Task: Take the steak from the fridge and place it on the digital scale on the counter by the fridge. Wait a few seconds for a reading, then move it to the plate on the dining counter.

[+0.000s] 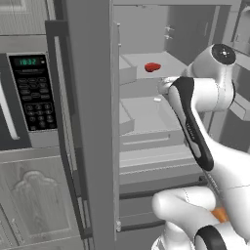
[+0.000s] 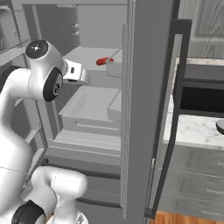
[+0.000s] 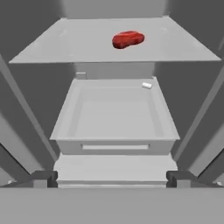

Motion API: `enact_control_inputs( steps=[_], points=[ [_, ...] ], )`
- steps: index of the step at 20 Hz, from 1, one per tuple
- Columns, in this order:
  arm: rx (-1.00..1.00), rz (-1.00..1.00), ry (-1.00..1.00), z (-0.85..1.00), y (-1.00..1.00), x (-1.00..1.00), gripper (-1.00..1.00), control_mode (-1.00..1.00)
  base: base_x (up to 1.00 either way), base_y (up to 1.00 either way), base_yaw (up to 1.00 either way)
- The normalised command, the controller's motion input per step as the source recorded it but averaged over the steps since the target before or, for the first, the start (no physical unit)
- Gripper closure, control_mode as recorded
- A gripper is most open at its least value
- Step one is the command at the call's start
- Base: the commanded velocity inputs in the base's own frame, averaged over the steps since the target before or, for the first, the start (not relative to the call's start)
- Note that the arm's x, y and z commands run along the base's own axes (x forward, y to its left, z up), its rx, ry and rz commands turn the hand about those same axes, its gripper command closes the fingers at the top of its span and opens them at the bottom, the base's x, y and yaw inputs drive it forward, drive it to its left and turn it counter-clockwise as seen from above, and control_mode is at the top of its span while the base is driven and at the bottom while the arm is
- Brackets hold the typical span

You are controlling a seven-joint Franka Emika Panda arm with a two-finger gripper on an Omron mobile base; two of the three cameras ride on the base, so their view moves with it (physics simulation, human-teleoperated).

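The steak (image 3: 127, 39) is a small red lump lying on the upper pale shelf (image 3: 65, 46) inside the open fridge (image 1: 90, 122); it also shows as the steak (image 1: 153, 67) and the steak (image 2: 104, 61) in the base views. My gripper (image 3: 112, 179) is open and empty, short of the shelf and below the steak's level, facing into the fridge. Past the right fridge door, a dark round disc, the digital scale (image 2: 220, 126), sits on the marble counter (image 2: 192, 131), cut by the frame edge. The plate and the dining counter are out of view.
Below the shelf an open pale drawer (image 3: 113, 109) holds a small white piece (image 3: 147, 85) at its back. Both fridge doors stand open on either side of my arm. A black microwave (image 1: 29, 93) with a keypad is left of the fridge.
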Motion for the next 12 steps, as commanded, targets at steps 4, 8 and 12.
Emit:
enact_control_inputs(
  steps=[4,8,12],
  points=[
    [0.01,-0.05,0.0,0.56,0.0,0.43,-1.0,-1.0,0.0,0.0,0.0],
    [0.01,-0.05,0.0,0.31,0.0,0.6,-1.0,-1.0,0.0,0.0,0.0],
    [0.0,-0.06,0.0,0.04,0.0,0.64,-1.0,-1.0,0.0,0.0,0.0]
  ],
)
